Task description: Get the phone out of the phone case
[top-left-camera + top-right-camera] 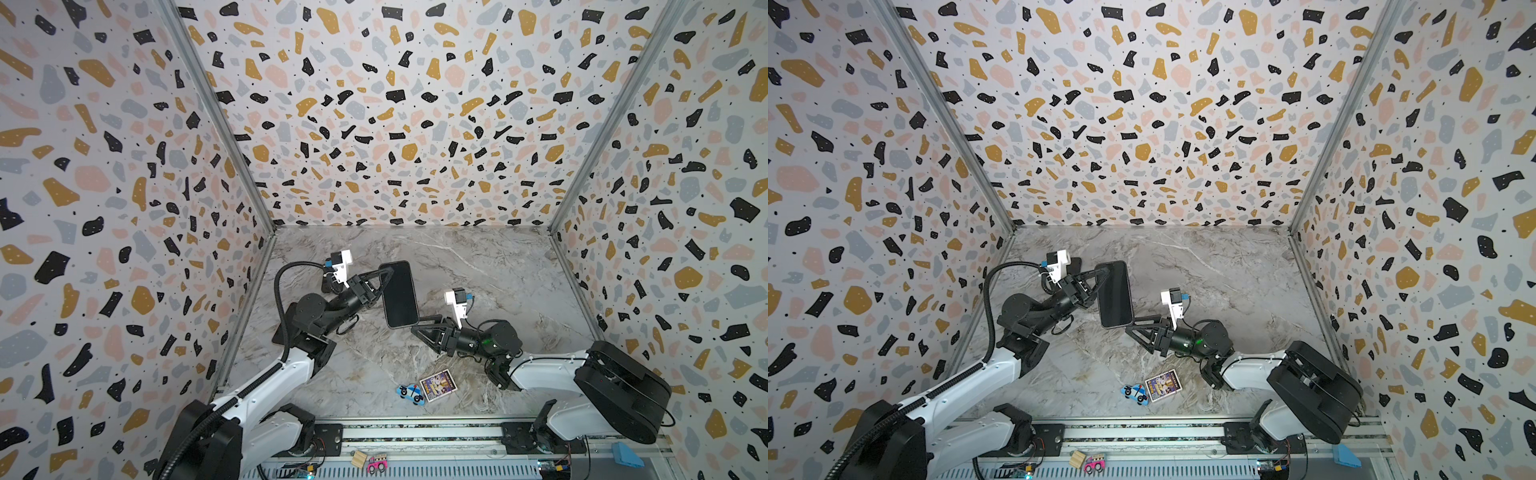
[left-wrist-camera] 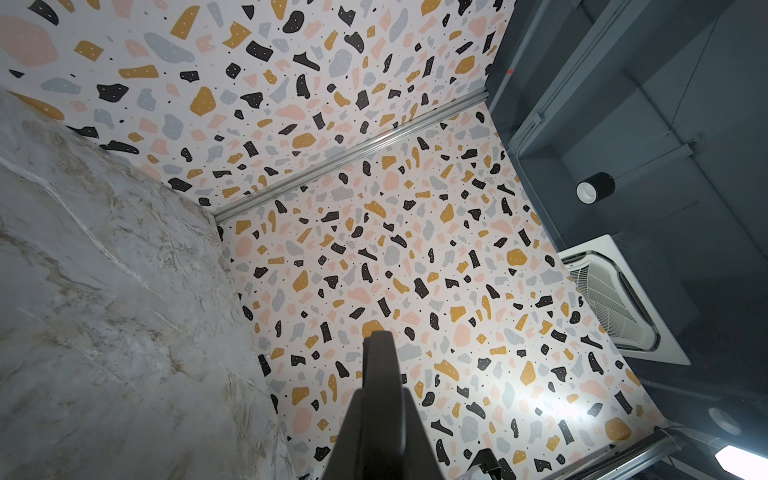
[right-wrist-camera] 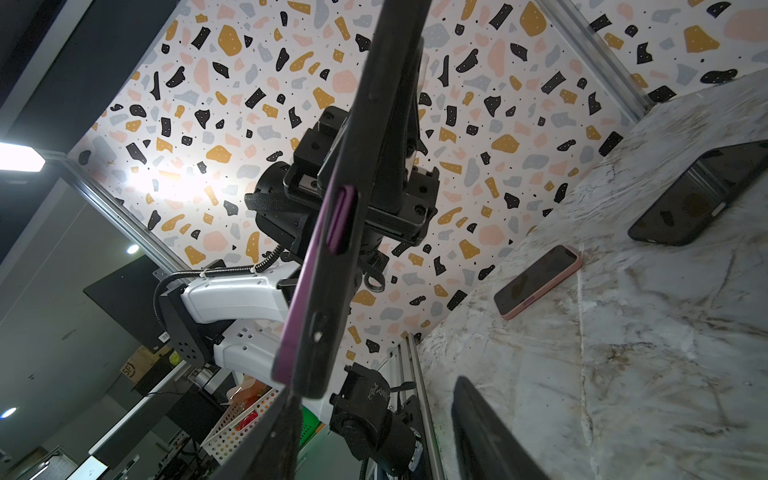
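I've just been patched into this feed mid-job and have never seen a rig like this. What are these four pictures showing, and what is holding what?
Two robot arms work over a marble table inside patterned walls. Both top views look down on the whole scene from overhead; each wrist view comes from a camera on one arm. The left gripper is shut on the edge of the black phone case, holding it in the air; the right wrist view shows the purple phone inside it. The right gripper is open beside its near corner, gripping nothing. On the table lie a toy police car and a picture card; the right wrist view also shows a pink phone and a dark phone or case.
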Available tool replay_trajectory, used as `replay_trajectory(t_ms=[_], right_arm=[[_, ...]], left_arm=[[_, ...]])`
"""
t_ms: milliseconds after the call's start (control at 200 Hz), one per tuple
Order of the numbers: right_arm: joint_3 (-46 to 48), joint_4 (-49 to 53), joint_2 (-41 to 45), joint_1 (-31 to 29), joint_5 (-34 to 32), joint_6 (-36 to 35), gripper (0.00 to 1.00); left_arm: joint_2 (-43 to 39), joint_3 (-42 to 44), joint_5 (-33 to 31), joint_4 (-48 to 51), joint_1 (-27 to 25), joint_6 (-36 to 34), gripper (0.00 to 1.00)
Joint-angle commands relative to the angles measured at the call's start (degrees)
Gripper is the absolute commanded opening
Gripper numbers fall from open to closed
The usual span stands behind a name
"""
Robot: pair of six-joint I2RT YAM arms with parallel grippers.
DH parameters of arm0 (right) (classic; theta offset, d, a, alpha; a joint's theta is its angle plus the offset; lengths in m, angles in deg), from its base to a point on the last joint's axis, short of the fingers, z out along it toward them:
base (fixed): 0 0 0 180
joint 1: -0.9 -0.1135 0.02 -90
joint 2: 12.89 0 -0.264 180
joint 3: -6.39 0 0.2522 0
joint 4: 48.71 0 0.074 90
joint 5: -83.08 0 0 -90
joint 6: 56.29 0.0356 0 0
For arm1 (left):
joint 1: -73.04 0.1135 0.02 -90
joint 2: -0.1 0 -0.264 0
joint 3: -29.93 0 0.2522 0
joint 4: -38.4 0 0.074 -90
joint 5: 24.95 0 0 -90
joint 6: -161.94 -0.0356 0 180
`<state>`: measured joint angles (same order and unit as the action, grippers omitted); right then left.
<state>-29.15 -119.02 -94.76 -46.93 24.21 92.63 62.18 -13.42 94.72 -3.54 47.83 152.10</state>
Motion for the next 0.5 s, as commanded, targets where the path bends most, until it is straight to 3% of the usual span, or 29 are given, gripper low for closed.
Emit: replay_trajectory(t_ms=[0, 496], right_arm=[[-1.60, -4.01, -0.33, 0.62, -1.15, 1.60, 0.58], [-1.73, -4.79, -2.75, 1.94, -2.71, 4.78, 0.54]], left_arm=[[-0.82, 0.23, 1.53, -6.30, -1.06, 0.22, 0.00], [-1.00, 0.74, 0.76, -7.69, -2.38, 0.44, 0.00]])
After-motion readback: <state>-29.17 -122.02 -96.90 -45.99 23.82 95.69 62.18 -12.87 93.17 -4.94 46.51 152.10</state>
